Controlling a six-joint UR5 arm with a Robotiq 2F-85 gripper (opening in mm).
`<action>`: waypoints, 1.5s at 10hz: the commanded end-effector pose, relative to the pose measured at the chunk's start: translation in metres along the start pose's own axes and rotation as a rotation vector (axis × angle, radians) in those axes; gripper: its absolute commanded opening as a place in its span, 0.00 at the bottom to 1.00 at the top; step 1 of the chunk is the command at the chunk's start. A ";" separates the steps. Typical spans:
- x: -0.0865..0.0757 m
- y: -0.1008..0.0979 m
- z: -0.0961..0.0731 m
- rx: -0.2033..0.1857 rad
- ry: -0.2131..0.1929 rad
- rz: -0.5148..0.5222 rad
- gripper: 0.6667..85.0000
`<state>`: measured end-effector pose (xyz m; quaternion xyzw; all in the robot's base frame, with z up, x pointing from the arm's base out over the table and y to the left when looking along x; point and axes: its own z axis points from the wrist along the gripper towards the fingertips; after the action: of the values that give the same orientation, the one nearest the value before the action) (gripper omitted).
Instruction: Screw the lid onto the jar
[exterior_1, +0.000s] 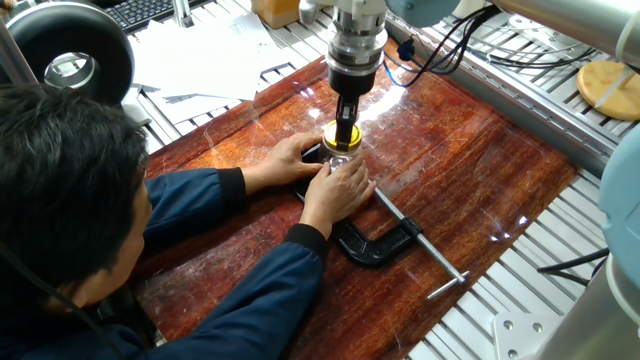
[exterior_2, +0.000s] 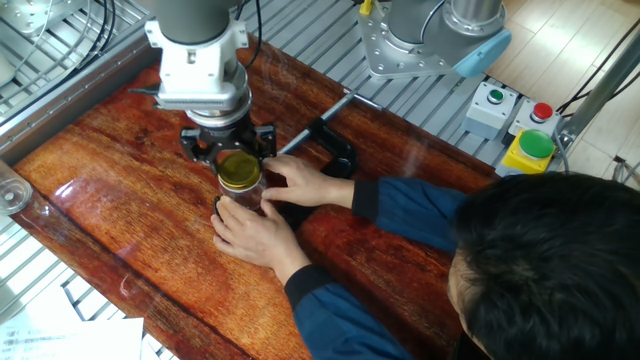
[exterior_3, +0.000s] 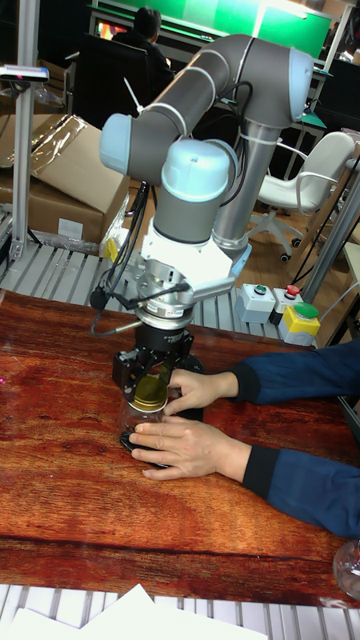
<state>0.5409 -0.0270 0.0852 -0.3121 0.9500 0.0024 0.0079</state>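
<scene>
jaws closed on the lid (exterior_2: 239, 169), which sits atop the jar (exterior_2: 243, 198) just below; both hands (exterior_2: 254, 231) steady jar on table (exterior_2: 120, 170).

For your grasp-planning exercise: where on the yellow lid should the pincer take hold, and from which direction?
Grip the lid by its rim, from straight above: it lies flat on the upright jar, and a person's hands surround the jar's body below.
</scene>
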 end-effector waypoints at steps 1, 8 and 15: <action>-0.006 0.001 0.003 0.024 -0.023 0.143 0.46; -0.008 0.001 0.009 0.039 -0.036 0.148 0.45; -0.014 0.000 0.018 0.079 -0.068 0.273 0.45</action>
<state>0.5505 -0.0222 0.0719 -0.1957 0.9794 -0.0257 0.0419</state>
